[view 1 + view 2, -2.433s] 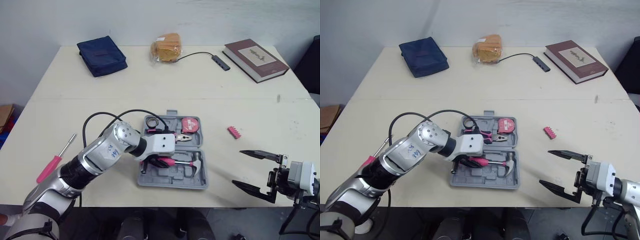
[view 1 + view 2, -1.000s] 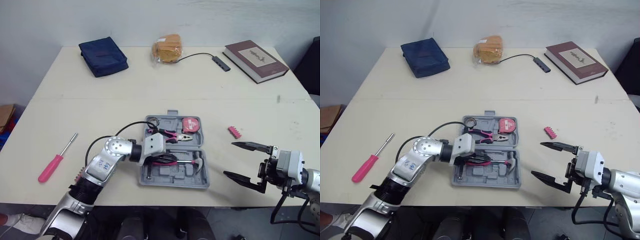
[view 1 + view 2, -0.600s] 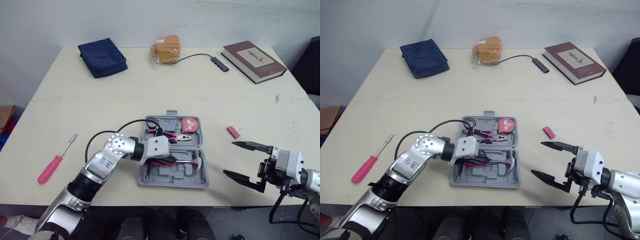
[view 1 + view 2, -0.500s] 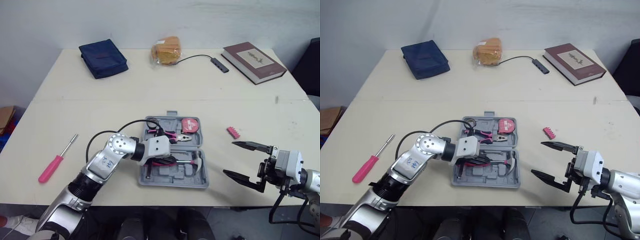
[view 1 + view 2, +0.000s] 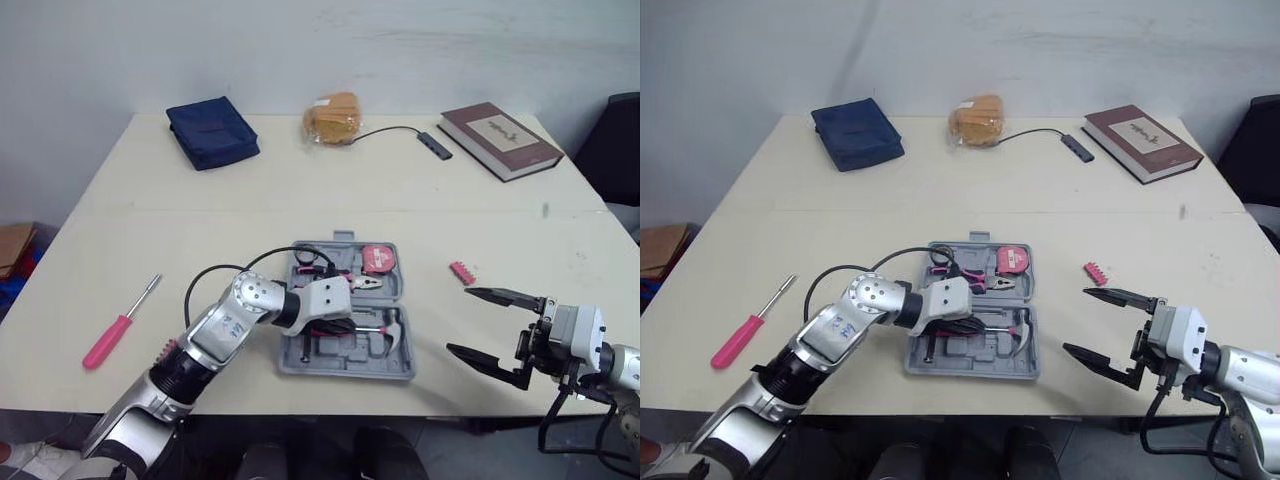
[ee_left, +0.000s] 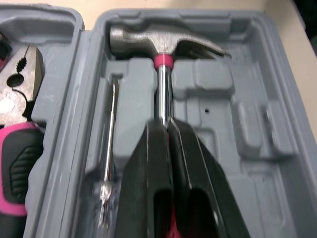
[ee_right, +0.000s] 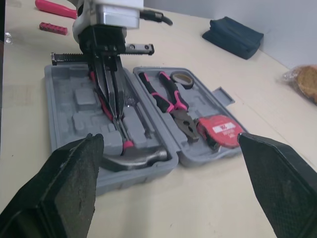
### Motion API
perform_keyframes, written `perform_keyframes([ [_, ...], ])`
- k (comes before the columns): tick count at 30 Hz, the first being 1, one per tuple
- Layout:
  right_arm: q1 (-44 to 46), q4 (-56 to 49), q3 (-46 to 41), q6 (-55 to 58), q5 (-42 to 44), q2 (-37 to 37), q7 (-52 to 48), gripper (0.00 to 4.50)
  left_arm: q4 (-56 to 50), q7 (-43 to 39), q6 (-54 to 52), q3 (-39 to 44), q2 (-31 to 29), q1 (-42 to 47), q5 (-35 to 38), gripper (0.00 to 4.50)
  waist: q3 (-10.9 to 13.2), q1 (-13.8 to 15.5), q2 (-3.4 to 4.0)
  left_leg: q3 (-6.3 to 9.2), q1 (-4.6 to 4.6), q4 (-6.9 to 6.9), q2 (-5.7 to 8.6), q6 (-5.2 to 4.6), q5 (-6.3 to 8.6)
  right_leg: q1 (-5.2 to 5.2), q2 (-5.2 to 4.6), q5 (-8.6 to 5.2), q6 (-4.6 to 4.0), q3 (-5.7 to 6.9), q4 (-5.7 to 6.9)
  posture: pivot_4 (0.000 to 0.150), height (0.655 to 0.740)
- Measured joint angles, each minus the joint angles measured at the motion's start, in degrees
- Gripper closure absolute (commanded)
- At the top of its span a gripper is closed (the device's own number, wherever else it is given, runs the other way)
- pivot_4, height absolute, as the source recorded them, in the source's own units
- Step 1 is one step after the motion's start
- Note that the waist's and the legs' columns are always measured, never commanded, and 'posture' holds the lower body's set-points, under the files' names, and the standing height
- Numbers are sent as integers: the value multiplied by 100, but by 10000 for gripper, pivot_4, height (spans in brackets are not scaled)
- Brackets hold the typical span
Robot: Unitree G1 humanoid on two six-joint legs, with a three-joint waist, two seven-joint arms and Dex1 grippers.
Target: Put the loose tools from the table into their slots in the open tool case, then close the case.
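Two tools: left tool is shut over the hammer shaft, right tool gapes empty.

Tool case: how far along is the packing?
Already in the case: pliers, tape measure and hammer. In hand: nothing, the left gripper is shut over the hammer's handle. Left to do: the pink screwdriver and pink bit strip lie on the table, and the case is open. The right gripper is open.
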State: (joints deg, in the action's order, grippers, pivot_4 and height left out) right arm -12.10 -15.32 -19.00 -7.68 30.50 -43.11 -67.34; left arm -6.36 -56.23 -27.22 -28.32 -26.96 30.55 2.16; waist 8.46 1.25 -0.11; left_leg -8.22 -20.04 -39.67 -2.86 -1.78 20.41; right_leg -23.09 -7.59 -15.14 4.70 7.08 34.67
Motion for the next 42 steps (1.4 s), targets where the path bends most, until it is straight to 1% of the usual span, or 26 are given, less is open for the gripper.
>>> perform_keyframes([
  [3, 15, 17, -11, -13, 1, -2, -1, 0, 207, -21, 823, 283, -3, -191, 131, 44515, 13, -9, 2, -6, -17, 3, 0, 9, -8, -35, 1, 0, 0, -9, 21, 1500, 7400],
  [5, 16, 126, -167, -46, 17, -9, -10, 0, 515, 42, 1697, 736, 16, -321, 272, 39494, 57, 4, 1, -7, -34, 2, 1, 13, -18, -58, 1, -1, -2, -8, 32, 1500, 7400],
  [6, 10, 186, -239, -47, 30, -19, -14, 0, 531, 68, 1970, 961, -3, -328, 330, 36808, 72, 8, -1, -7, -36, 3, 1, 13, -18, -60, 1, -1, -2, -8, 33, 1500, 7400],
  [8, -19, 216, -340, -52, 53, -21, -57, 0, 496, -66, 2262, 1175, -147, -323, 458, 28441, 78, 9, 6, -8, -36, 5, 3, 14, -17, -59, 3, -1, -3, -5, 32, 1500, 7400],
  [11, -179, 534, -697, -225, 86, -157, -257, 0, 247, -587, 2598, 1837, -478, -823, 1212, 17156, 107, -5, 21, -18, -36, 7, 4, 16, -16, -61, 4, -2, -2, -4, 25, 1500, 7400],
  [12, -169, 731, -847, -287, 75, -181, -281, 0, 202, -658, 2604, 2119, -629, -1012, 1453, 12612, 122, -24, 16, -20, -36, 7, 3, 16, -16, -61, 4, -1, -1, -3, 24, 1500, 7400],
  [13, -89, 1054, -1071, -459, 11, -228, -277, 0, 242, -612, 2584, 2611, -895, -1258, 1600, 9352, 141, -60, 6, -20, -35, 7, 3, 11, -13, -61, 4, -1, 1, -1, 25, 1500, 7400],
  [14, -21, 1266, -1196, -592, -36, -280, -270, 0, 298, -525, 2556, 2936, -1078, -1395, 1617, 6588, 152, -84, 2, -21, -35, 7, 3, 8, -13, -61, 5, 1, 3, 4, 26, 1500, 7400],
  [15, 64, 1635, -1453, -859, -161, -382, -208, 0, 484, -344, 2551, 3567, -1364, -1622, 1654, 1568, 163, -114, 2, -19, -33, 10, 4, 7, -14, -61, 3, 1, 4, 20, 25, 1500, 7400],
  [16, 157, 1934, -1634, -1094, -262, -402, -148, 0, 605, -166, 2561, 4104, -1491, -1843, 1710, 305, 164, -125, 1, -18, -31, 17, 2, 9, -13, -60, 2, 0, 3, 26, 20, 1500, 7400],
  [17, 173, 2192, -1783, -1263, -336, -416, -103, 0, 697, 24, 2554, 4565, -1525, -2083, 1805, 305, 164, -131, 2, -19, -28, 32, 4, 11, -14, -60, 0, 0, 3, 26, 12, 1500, 7400],
  [20, 111, 2771, -2049, -1565, -439, -479, -57, 0, 823, 330, 2479, 5496, -1554, -2771, 2011, 305, 165, -140, 2, -20, -27, 59, 3, 25, -20, -62, 1, -1, 3, 17, -8, 1500, 7400],
  [21, 87, 2958, -2129, -1641, -466, -505, -53, 0, 919, 389, 2448, 5715, -1554, -2947, 2056, 305, 165, -143, 3, -22, -27, 60, 3, 49, -28, -63, 2, -4, 5, 18, -9, 1500, 7400],
  [24, 90, 3523, -2270, -1930, -499, -584, 3, 0, 1166, 545, 2504, 6341, -1550, -3428, 2161, 305, 168, -141, -1, -22, -27, 62, 3, 55, -24, -62, 1, -4, 4, 23, -17, 1500, 7400],
  [26, 94, 4060, -2406, -2162, -584, -681, 86, 0, 1636, 692, 2604, 6823, -1610, -3705, 2193, 305, 168, -151, -1, -24, -27, 63, 2, 39, 3, -64, 0, -5, 4, 20, -19, 1500, 7400],
  [29, 21, 5108, -2693, -2497, -686, -777, 436, 0, 2788, 1047, 2739, 7782, -1866, -4167, 2227, 305, 172, -176, -8, -24, -26, 73, -8, 58, 14, -73, 4, -14, -11, 19, -20, 1500, 7400],
  [31, -53, 5672, -2746, -2729, -758, -777, 585, 0, 3265, 1157, 2810, 8252, -1927, -4390, 2283, 305, 172, -196, -8, -23, -25, 75, -10, 68, 19, -73, 3, -17, -16, 16, -20, 1500, 7400],
  [37, 53, 6606, -2734, -3255, -807, -829, 818, 0, 4147, 1339, 3171, 8537, -2062, -4559, 2324, 305, 173, -248, 0, -22, -13, 76, -13, 73, 15, -71, -4, -19, -20, -9, -14, 1500, 7400],
  [42, 397, 7077, -2560, -3511, -843, -871, 780, 0, 4223, 1284, 3292, 8451, -2035, -4493, 2378, 305, 173, -309, 1, -26, -11, 86, -15, 81, 12, -74, -3, -18, -19, -14, -12, 1500, 7400],
])
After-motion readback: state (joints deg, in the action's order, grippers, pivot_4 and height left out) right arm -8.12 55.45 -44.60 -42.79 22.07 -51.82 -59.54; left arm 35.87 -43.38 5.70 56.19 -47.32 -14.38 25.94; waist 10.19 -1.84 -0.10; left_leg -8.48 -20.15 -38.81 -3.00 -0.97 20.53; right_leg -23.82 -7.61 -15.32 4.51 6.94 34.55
